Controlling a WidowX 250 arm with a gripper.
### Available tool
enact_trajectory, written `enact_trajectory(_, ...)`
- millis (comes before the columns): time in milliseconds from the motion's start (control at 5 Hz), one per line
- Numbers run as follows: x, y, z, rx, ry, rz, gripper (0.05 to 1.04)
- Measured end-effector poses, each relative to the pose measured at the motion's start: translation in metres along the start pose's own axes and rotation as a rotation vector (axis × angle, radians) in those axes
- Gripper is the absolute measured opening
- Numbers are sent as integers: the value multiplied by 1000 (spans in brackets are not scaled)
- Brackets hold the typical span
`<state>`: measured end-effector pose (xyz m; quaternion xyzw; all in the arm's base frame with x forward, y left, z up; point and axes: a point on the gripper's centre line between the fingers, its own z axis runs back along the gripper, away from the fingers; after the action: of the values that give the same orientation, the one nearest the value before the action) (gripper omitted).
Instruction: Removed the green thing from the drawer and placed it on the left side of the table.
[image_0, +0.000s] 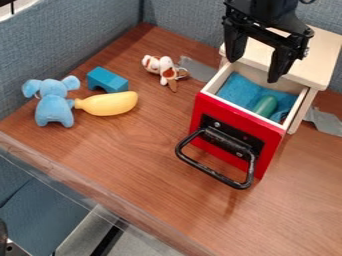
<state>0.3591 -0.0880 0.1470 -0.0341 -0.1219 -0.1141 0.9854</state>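
Observation:
The gripper (252, 67) hangs at the upper right, over the back part of the pulled-out drawer (230, 137), with its two fingers spread wide and nothing between them. Inside the drawer, the green thing (265, 106) lies on a blue cloth (239, 91), close to the red front panel. It is below and slightly right of the gripper, apart from the fingers. The left side of the wooden table (107, 145) holds several toys.
A blue plush elephant (54, 104), a yellow banana-shaped toy (108, 103) and a blue block (107, 80) are grouped at the left. A brown-and-white plush dog (163, 70) lies behind. The drawer's black handle (212, 173) juts forward.

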Motion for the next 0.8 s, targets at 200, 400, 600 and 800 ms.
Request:
enact_trajectory(200, -4, 0, -14, -3, 40, 2, 1001)
enact_trajectory(400, -2, 0, -20, -4, 37, -5, 1001)
enact_trajectory(600, -2, 1, -27, -4, 43, -7, 1001)
enact_trajectory(800, -8, 0, -38, 7, 66, -23, 1001)
